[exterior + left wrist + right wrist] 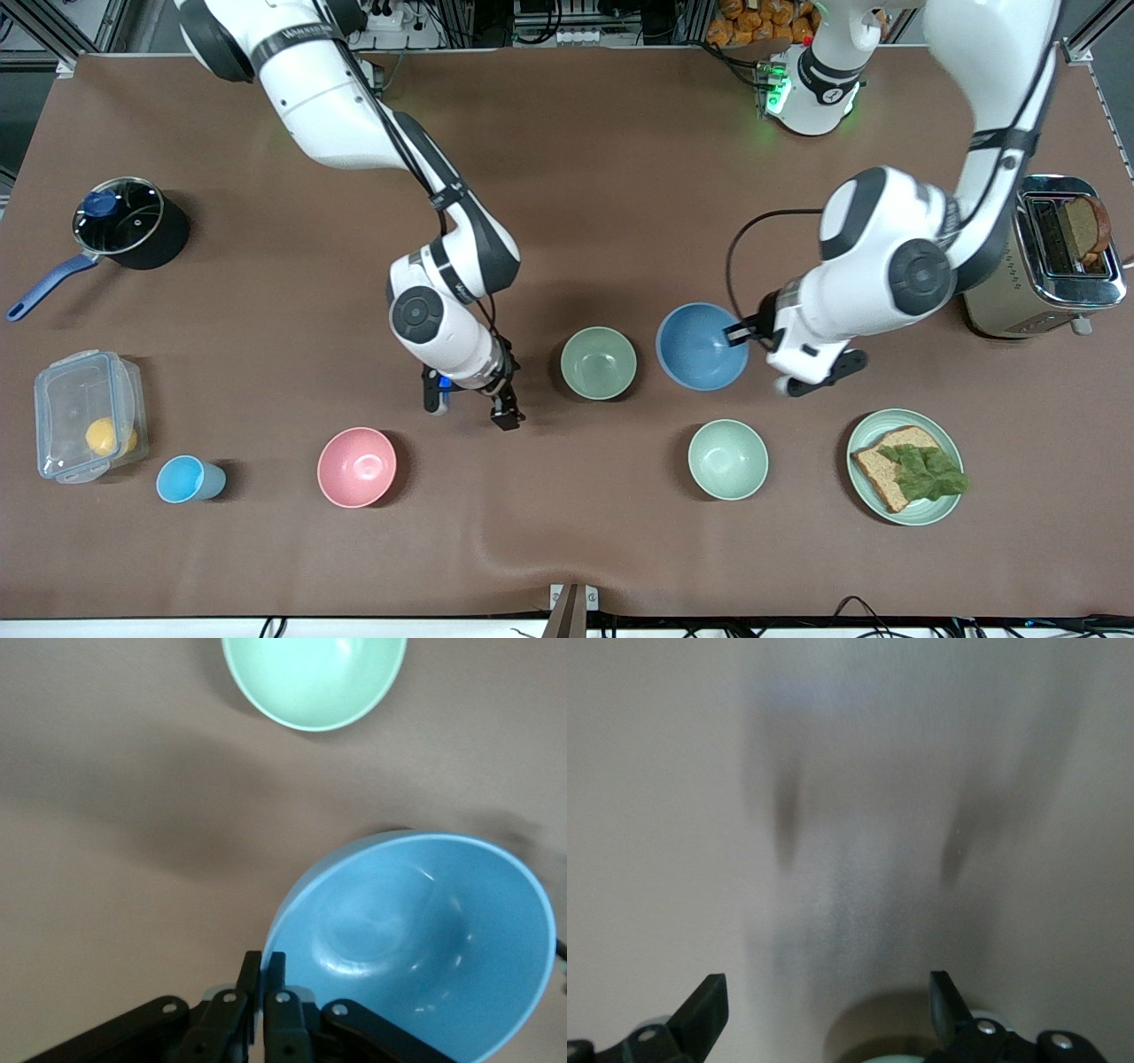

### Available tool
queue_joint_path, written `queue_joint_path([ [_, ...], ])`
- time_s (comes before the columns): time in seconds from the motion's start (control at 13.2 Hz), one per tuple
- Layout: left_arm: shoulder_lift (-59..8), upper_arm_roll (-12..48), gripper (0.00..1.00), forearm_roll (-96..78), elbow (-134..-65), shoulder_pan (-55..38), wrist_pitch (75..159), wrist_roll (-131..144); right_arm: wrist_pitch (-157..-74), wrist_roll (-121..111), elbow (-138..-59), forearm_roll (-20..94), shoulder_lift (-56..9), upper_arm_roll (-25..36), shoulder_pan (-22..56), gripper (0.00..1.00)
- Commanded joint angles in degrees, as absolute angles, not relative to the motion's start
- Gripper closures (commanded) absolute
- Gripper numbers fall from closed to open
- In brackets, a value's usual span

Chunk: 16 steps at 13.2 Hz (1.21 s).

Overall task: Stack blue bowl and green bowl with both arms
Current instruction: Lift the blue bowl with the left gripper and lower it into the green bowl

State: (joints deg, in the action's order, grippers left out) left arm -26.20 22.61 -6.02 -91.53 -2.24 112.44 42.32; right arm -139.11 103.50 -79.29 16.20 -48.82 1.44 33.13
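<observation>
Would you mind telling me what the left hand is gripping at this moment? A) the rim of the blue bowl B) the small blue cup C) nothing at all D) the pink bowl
A: the left hand is shut on the rim of the blue bowl, pinching its edge.

Both arms are glossy white shells with dark grey joint caps and black bands. A black cable runs along each. The left claw [263, 979] has black fingers with small silver screws; the right claw [472, 400] is black too.
</observation>
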Motion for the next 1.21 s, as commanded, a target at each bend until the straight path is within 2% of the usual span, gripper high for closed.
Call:
queue_joint_path([
  [0.0, -29.8, 22.2, 1.00, -6.5, -88.0, -5.0, 115.9, 44.5, -140.9, 106.1, -78.8, 17.4, -50.3, 1.3, 35.3, 0.00],
  [0.3, -33.8, 22.0, 1.00, -4.7, -88.0, -9.8, 123.5, 52.3, -142.8, 109.2, -78.8, 17.4, -50.4, 0.8, 35.6, 0.00],
  [1.13, -40.0, 22.0, 1.00, 2.5, -88.5, -14.8, 129.5, 62.5, -142.7, 111.1, -79.1, 18.3, -51.2, 0.2, 35.5, 0.00],
])
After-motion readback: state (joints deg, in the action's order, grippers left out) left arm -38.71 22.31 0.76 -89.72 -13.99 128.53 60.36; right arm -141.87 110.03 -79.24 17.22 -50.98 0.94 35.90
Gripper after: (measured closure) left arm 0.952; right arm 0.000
